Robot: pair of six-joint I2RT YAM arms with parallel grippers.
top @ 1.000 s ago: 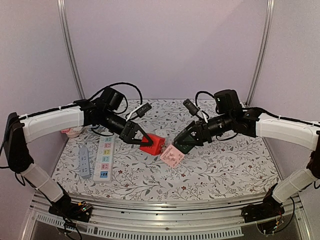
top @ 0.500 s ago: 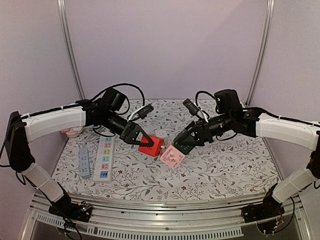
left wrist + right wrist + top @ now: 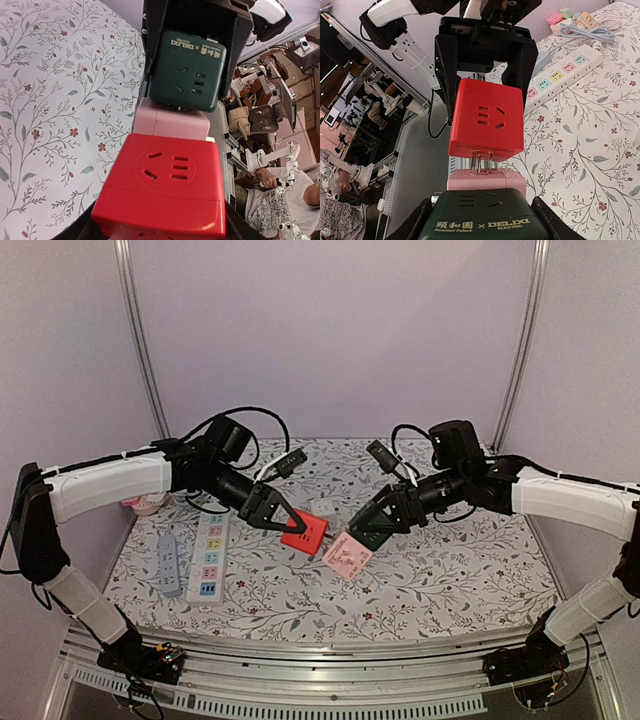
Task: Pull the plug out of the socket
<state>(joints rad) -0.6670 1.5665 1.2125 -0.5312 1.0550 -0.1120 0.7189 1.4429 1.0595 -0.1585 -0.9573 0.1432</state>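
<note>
Three cube adapters hang in a row above the floral table [image 3: 450,570]. My left gripper [image 3: 288,524] is shut on the red cube plug [image 3: 305,532], its fingers pressed to both sides of the plug [image 3: 487,117]. The plug's metal prongs [image 3: 482,162] show partly drawn out of the pink cube socket [image 3: 487,181]. The socket [image 3: 346,555] joins a dark green cube [image 3: 372,531], which my right gripper [image 3: 482,222] holds between its fingers. In the left wrist view the red plug [image 3: 165,185] is nearest, then the pink socket [image 3: 172,125], then the green cube [image 3: 190,70].
A white power strip [image 3: 208,555] with pastel outlets and a smaller grey-blue strip [image 3: 168,562] lie on the table's left side. Small pastel cube plugs with coiled cords lie behind them. Metal posts [image 3: 140,340] frame the back corners.
My left gripper's jaws have closed in from wide open onto the red plug. The right arm and the green cube have stayed nearly still.
</note>
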